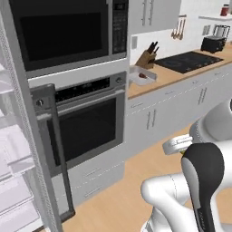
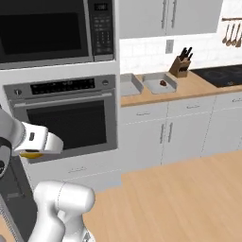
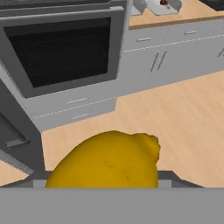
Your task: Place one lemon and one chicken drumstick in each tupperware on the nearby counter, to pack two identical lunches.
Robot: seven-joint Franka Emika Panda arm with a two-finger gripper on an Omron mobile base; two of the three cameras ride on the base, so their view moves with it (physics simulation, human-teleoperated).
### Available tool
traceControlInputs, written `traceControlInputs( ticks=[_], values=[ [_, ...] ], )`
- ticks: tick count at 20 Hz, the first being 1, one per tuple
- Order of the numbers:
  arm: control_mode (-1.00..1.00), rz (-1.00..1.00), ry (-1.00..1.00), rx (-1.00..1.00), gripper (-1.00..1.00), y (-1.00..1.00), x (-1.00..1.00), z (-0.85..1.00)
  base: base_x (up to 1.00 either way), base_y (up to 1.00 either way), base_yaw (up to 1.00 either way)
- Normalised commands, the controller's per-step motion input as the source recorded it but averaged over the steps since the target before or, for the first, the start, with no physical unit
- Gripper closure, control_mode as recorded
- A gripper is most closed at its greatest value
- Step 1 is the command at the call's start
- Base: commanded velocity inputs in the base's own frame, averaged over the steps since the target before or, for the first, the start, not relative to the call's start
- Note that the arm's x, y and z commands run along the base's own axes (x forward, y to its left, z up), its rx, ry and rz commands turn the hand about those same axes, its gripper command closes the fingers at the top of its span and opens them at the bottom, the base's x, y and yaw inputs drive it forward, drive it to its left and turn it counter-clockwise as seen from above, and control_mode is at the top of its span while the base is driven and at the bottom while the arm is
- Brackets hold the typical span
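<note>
A yellow lemon [image 3: 109, 159] bulks at the bottom centre of the hand view, its nubbed tip toward the right, its lower part hidden behind the grey gripper body. Behind it lies light wooden flooring [image 3: 175, 122]. At upper left stands a built-in oven [image 3: 61, 50] with a dark glass door, and pale grey drawers [image 3: 74, 107] beneath it. To the right of the oven run pale cabinet fronts [image 3: 175, 52] with slim handles, topped by a wooden counter [image 3: 192, 13]. On that counter, at the top edge, sits a grey tupperware [image 3: 168, 6] with a small dark red item [image 3: 164, 2] inside; what it is cannot be told
</note>
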Motion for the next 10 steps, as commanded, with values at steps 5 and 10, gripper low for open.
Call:
traceControlInputs(
  ticks=[5, 10],
  values=[
    [1.0, 0.0, 0.0, 0.0, 1.0, 0.0, 0.0, 0.0, 1.0, -1.0, 0.0],
    [1.0, 0.0, 0.0, 0.0, 1.0, 0.0, 0.0, 0.0, 1.0, -1.0, 0.0]
  ],
)
